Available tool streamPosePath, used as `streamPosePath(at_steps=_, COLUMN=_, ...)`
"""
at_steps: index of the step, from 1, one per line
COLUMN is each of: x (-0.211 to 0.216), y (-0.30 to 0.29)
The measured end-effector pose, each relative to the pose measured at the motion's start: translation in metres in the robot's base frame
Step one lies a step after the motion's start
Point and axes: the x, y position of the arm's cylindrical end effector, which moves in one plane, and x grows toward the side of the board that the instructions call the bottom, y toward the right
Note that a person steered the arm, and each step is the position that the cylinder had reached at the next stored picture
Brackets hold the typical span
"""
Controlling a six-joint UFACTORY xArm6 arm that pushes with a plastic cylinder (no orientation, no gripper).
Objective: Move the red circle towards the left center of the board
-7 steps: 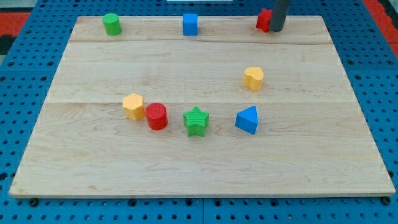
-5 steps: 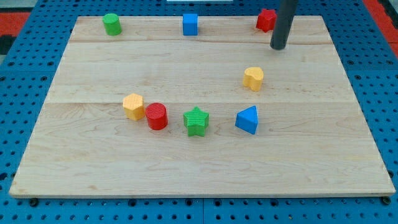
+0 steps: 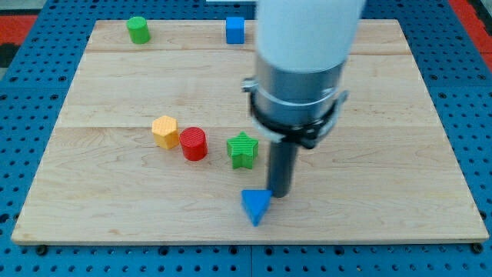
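Note:
The red circle [image 3: 194, 144] stands on the wooden board [image 3: 115, 200], left of the middle. A yellow hexagon block [image 3: 164, 131] touches its left side. A green star [image 3: 243, 149] sits to its right. My tip [image 3: 278, 193] is below and right of the green star, touching the upper right of a blue triangle [image 3: 255, 206] near the board's bottom edge. The tip is well to the right of the red circle. The arm's body hides the board's upper right, so the red and yellow blocks there are out of sight.
A green cylinder [image 3: 138, 30] stands at the board's top left. A blue cube [image 3: 234, 30] stands at the top centre. A blue pegboard [image 3: 31, 100] surrounds the board.
My tip swept from the board's top right down to the lower middle. The blue triangle was pushed down and left. The arm now hides the yellow heart and the red block.

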Motion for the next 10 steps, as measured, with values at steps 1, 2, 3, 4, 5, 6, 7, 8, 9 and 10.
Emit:
streamPosePath(at_steps=1, x=-0.003, y=-0.073)
streamPosePath(at_steps=2, x=-0.043, y=-0.083)
streamPosePath(at_steps=3, x=-0.085, y=-0.086)
streamPosePath(at_steps=4, x=-0.120, y=-0.094)
streamPosePath(at_steps=5, x=-0.150, y=-0.094)
streamPosePath(at_steps=6, x=-0.153, y=-0.137)
streamPosePath(at_steps=7, x=-0.161, y=-0.161)
streamPosePath(at_steps=8, x=-0.192, y=-0.147)
streamPosePath(at_steps=9, x=-0.199, y=-0.170)
streamPosePath(at_steps=10, x=-0.189, y=-0.195)
